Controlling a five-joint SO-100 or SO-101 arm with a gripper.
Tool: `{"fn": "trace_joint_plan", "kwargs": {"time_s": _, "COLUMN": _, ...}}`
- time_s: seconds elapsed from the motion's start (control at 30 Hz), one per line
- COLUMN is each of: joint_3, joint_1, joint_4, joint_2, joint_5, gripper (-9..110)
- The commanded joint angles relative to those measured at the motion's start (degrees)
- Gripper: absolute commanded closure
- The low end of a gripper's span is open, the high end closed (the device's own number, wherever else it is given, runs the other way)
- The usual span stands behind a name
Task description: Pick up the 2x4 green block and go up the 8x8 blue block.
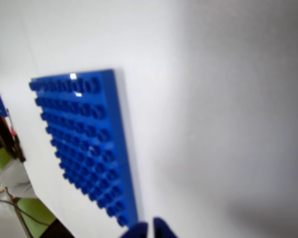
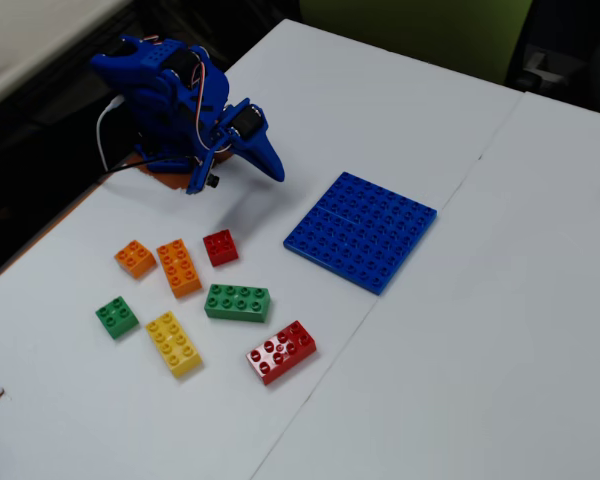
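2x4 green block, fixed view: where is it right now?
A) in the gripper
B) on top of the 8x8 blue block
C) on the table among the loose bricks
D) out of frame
C: the 2x4 green block lies flat on the white table between the yellow and red bricks, apart from the 8x8 blue block, while the gripper sits near the arm's base, holding nothing.

Glossy plastic 8x8 blue block (image 2: 361, 231) and 2x4 green block (image 2: 238, 301) on a matt white table (image 2: 500, 350).
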Motion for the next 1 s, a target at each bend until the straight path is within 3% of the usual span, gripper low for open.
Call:
{"fn": "trace_joint_plan", "kwargs": {"time_s": 0.0, "joint_3": 0.26, "joint_1": -0.26, "joint_4": -0.79, "joint_2": 2.37, "joint_5": 0.09, "gripper": 101}}
{"fn": "trace_joint_plan", "kwargs": {"time_s": 0.43, "joint_3": 0.26, "joint_1": -1.67, "joint_4": -0.79, "joint_2": 2.37, "joint_5": -1.49, "gripper": 101}}
{"fn": "trace_joint_plan", "kwargs": {"time_s": 0.6, "joint_3": 0.26, "joint_1": -3.34, "joint_4": -0.88, "joint_2": 2.37, "joint_5": -7.73, "gripper": 101}}
{"fn": "trace_joint_plan", "kwargs": {"time_s": 0.7, "joint_3": 0.44, "joint_1": -4.13, "joint_4": -2.72, "joint_2": 2.46, "joint_5": -18.81, "gripper": 101}}
{"fn": "trace_joint_plan", "kwargs": {"time_s": 0.97, "joint_3": 3.87, "joint_1": -5.27, "joint_4": -13.54, "joint_2": 2.46, "joint_5": -65.65, "gripper": 101}}
